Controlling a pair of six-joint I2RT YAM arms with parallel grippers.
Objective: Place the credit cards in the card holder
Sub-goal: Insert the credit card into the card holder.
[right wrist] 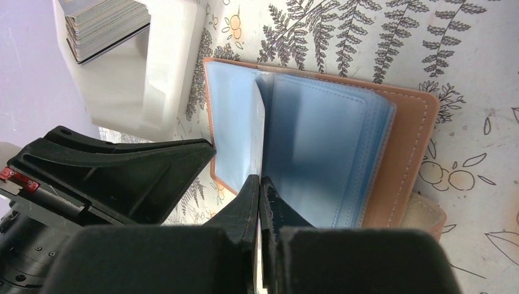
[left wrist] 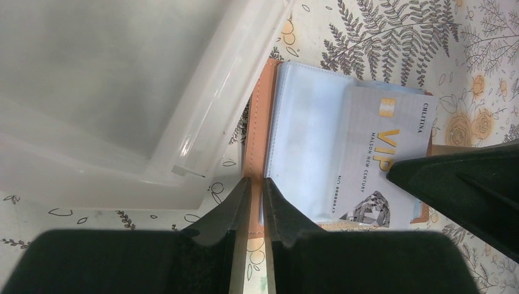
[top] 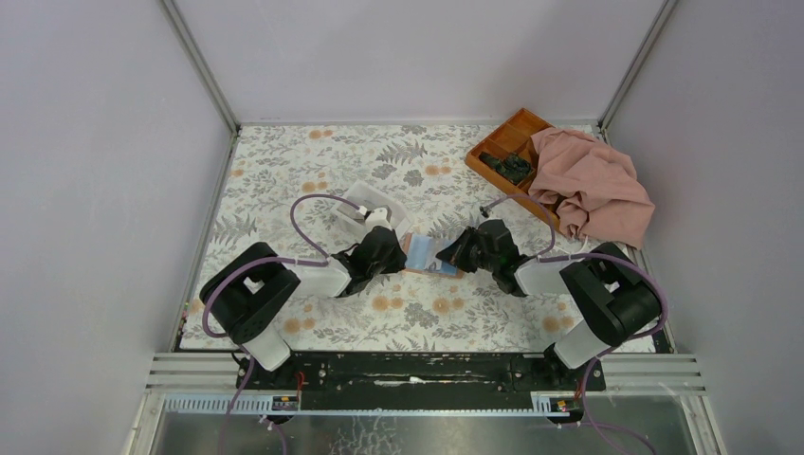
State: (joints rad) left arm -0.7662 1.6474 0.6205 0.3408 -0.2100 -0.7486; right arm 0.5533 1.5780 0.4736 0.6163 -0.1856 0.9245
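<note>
Open card holder (right wrist: 407, 153) gripped from one side, with a credit card (left wrist: 382, 159) laid over its sleeves.
The left gripper (left wrist: 256, 184) is clamped on the holder's tan leather edge, and the open wallet with its blue plastic sleeves lies just ahead of its fingertips. The right gripper (right wrist: 259, 182) has its jaws pressed together on the silver-grey VIP card. The card lies tilted across the sleeves straight ahead of it. A white box (left wrist: 122, 92) stands just beside the left gripper, at the holder's outer edge.
</note>
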